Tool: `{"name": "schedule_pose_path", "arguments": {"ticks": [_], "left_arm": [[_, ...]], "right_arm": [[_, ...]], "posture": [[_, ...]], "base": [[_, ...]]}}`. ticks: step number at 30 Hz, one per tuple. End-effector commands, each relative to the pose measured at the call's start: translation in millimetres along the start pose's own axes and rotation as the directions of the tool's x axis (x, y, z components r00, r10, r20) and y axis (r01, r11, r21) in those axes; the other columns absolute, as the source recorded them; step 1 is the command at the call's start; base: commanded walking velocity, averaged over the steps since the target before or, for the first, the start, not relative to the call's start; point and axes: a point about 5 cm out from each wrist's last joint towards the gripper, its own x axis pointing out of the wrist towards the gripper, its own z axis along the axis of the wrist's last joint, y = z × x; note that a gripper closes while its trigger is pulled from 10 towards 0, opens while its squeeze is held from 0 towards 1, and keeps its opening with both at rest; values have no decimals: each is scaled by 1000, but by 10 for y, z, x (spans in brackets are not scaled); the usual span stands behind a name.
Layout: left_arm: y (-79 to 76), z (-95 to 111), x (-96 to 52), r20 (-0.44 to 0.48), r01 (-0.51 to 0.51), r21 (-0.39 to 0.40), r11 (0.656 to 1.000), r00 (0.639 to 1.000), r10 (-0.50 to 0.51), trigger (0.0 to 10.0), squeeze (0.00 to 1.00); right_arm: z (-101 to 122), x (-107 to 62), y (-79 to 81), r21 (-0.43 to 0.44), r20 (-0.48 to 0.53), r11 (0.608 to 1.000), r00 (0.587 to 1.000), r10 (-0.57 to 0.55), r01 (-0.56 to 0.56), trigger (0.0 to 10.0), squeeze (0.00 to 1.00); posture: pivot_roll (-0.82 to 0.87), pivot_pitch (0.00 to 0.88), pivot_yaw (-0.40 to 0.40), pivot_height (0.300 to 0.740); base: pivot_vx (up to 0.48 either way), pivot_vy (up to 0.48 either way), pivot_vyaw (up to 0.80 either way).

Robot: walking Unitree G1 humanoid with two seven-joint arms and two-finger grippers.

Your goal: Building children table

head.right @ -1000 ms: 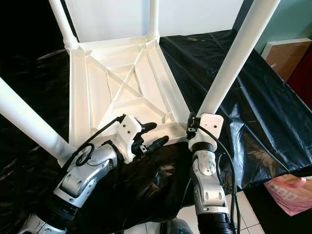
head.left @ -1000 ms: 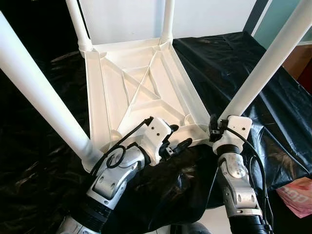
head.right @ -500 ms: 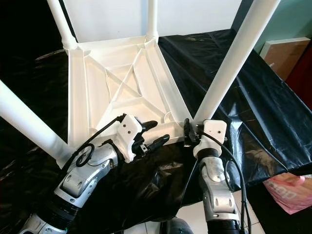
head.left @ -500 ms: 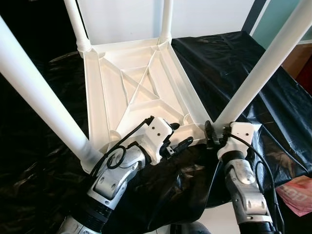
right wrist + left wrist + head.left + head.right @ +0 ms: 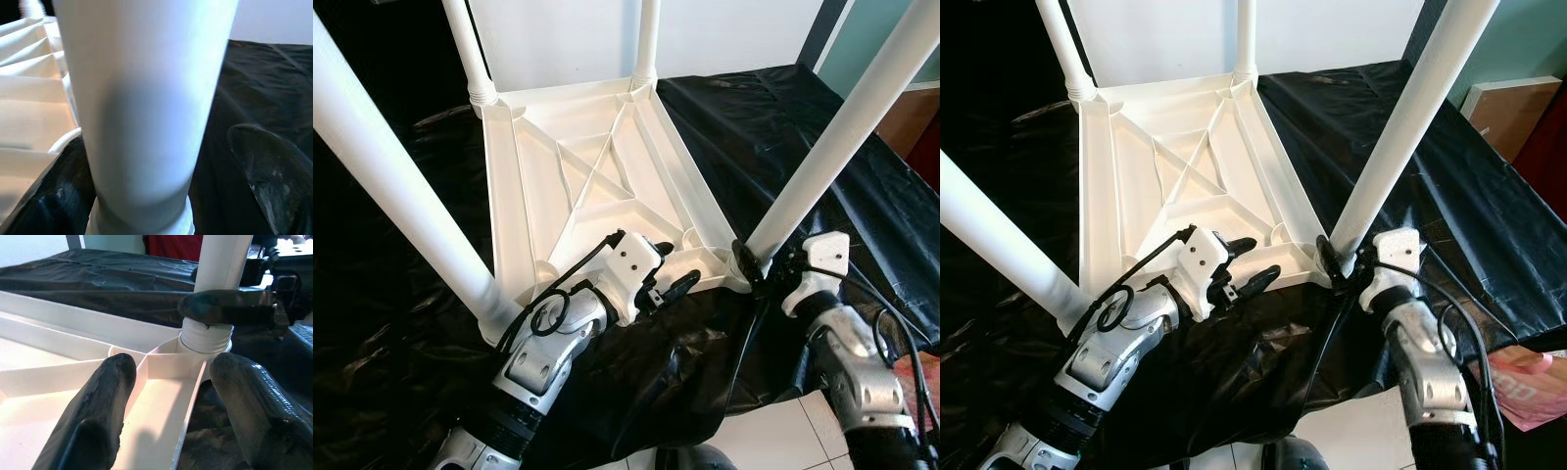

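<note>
The white plastic children table (image 5: 597, 186) lies upside down on a surface covered with black plastic sheeting (image 5: 773, 117), ribbed underside facing up. All positions below are given relative to this table.

Four white legs stand up from its corners. The two far legs (image 5: 470, 49) rise at the corners farthest from the robot. The near left leg (image 5: 391, 186) and the near right leg (image 5: 842, 137) lean outward at the corners closest to the robot.

The left gripper (image 5: 1249, 264) sits at the table's near edge, between the two near corners. Its jaws are parted, with one black finger (image 5: 93, 416) over the ribbed underside and the other outside the rim; they hold nothing. In the left wrist view the threaded base of the near right leg stands in its socket directly ahead.

The right gripper (image 5: 754, 269) is at the near right corner, at the foot of the near right leg. Its jaws are spread wide on either side of the leg base, and the right wrist view shows a gap between at least one finger (image 5: 274, 176) and the leg, so no firm grip is evident. The leg blocks most of what lies beyond it in that view.

Beyond the table's right side, past the sheeting's edge, stand a brown box (image 5: 1503, 108) and a teal wall (image 5: 881, 39). A pink bag (image 5: 1528, 387) lies on the tiled floor (image 5: 773, 436) near the robot's right arm. A white panel (image 5: 558, 39) stands behind the far edge.
</note>
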Motion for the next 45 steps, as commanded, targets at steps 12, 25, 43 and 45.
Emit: {"name": "schedule_pose_path", "arguments": {"ticks": [12, 25, 43, 45], "left_arm": [[-13, -13, 61, 5, 15, 34, 999, 1000, -15, 10000, 0], [11, -19, 27, 8, 6, 45, 999, 1000, -7, 10000, 0], [-3, -39, -26, -2, 13, 39, 999, 1000, -12, 10000, 0], [-1, -44, -27, -6, 14, 38, 999, 1000, -14, 10000, 0]], "right_arm": [[5, 235, 38, -37, -12, 974, 975, 222, -222, 0, 0], [-184, 123, 21, 5, -50, 984, 983, 176, -176, 10000, 0], [-273, 87, 256, 51, -121, 969, 965, -234, 242, 10000, 0], [-289, 71, 283, 67, -131, 956, 953, -274, 284, 10000, 0]], "posture": [[-29, 109, -53, 740], [-12, 119, -45, 740], [7, 121, -42, 740], [7, 120, -42, 740]], "base": [[0, 0, 0], [0, 0, 0], [0, 0, 0], [0, 0, 0]]}}
